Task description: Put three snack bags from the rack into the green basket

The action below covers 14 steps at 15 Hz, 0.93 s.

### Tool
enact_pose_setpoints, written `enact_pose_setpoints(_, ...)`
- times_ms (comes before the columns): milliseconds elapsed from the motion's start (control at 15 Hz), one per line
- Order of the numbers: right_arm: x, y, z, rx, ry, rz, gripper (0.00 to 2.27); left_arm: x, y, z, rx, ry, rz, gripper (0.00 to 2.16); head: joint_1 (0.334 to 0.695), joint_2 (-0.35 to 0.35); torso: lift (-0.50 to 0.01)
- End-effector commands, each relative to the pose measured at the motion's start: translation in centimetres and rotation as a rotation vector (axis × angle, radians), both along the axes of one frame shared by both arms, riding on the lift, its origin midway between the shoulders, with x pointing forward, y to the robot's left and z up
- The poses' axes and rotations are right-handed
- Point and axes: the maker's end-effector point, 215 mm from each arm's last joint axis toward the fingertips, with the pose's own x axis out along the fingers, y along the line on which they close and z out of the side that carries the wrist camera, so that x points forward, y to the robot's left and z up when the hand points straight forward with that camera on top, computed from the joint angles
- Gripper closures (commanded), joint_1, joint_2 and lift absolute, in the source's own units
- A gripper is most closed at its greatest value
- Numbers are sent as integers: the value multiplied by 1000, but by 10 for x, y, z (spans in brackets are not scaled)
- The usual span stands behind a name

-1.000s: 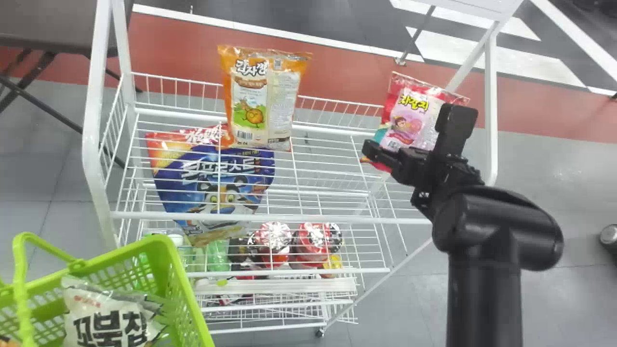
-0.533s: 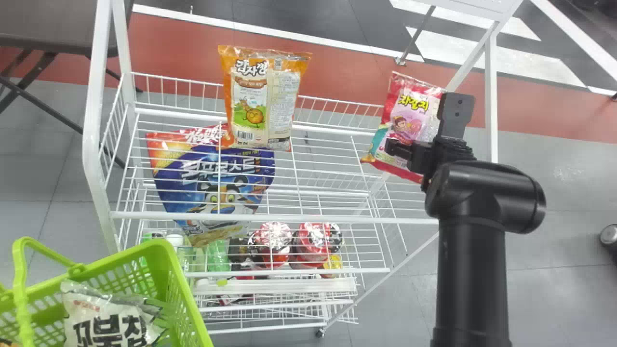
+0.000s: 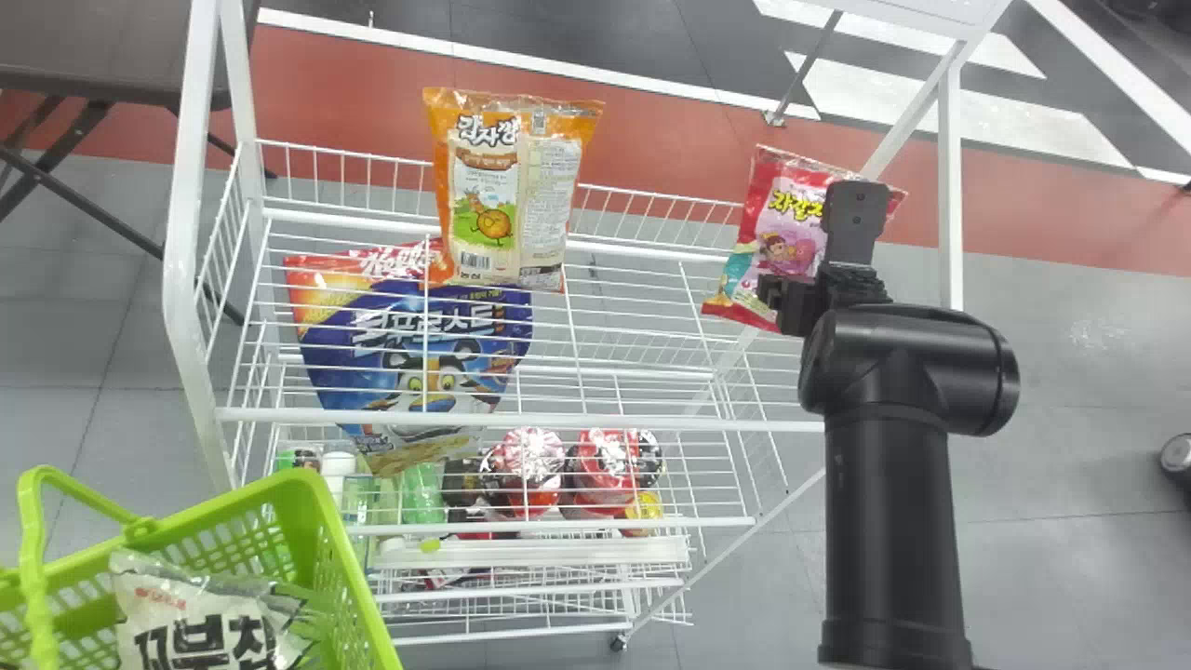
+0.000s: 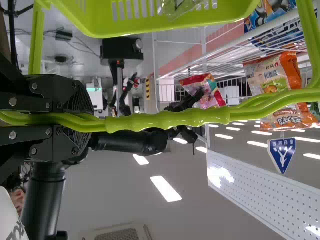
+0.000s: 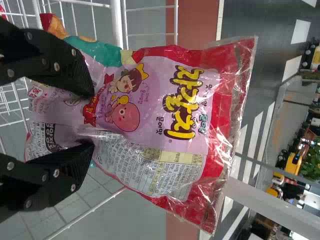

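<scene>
Grey floor (image 3: 1070, 484) is spreading beneath the white rack (image 3: 605, 422). Nearest, toward eight o'clock, the green basket (image 3: 349, 568) is holding a white bag (image 3: 186, 605), the left gripper (image 4: 85, 122) clamping its handle (image 4: 165, 121). Toward nine, a blue bag (image 3: 437, 381) is lying on the rack; toward two, the right gripper (image 5: 90, 118) is pinching the red-and-pink bag (image 5: 170, 90) low down; toward eleven, an orange bag (image 3: 484, 186) is standing.

Good handling is probably calling for an even pinch, lifting clear of wires, then swinging slowly basketward. Counting visible things: one basket, two grippers, one rack, at least four bags.
</scene>
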Motion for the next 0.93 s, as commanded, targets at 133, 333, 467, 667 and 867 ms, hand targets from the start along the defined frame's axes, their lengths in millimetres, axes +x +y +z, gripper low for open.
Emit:
enact_pose_setpoints(133, -1, 6, 21, -16, -102, 31, 2260, 0, 2, 2, -7, -3, 3, 2152, 695, -350, 0)
enact_pose_setpoints(333, -10, 36, 55, 32, -197, 113, 2260, 1, 2, 2, -9, -5, 3, 2148, 695, -350, 0)
enact_pose_setpoints(467, -24, 68, 79, 85, -245, 181, 2260, 2, 1, 3, -11, -7, 2, 2148, 695, -350, 0)
enact_pose_setpoints(667, -68, 137, 96, 224, -231, 304, 2260, 3, 2, 4, -12, -8, 3, 2148, 695, -350, 0)
enact_pose_setpoints(867, -136, 218, 85, 384, -107, 450, 2260, 4, 2, 4, -12, -9, 4, 2148, 695, -291, 0)
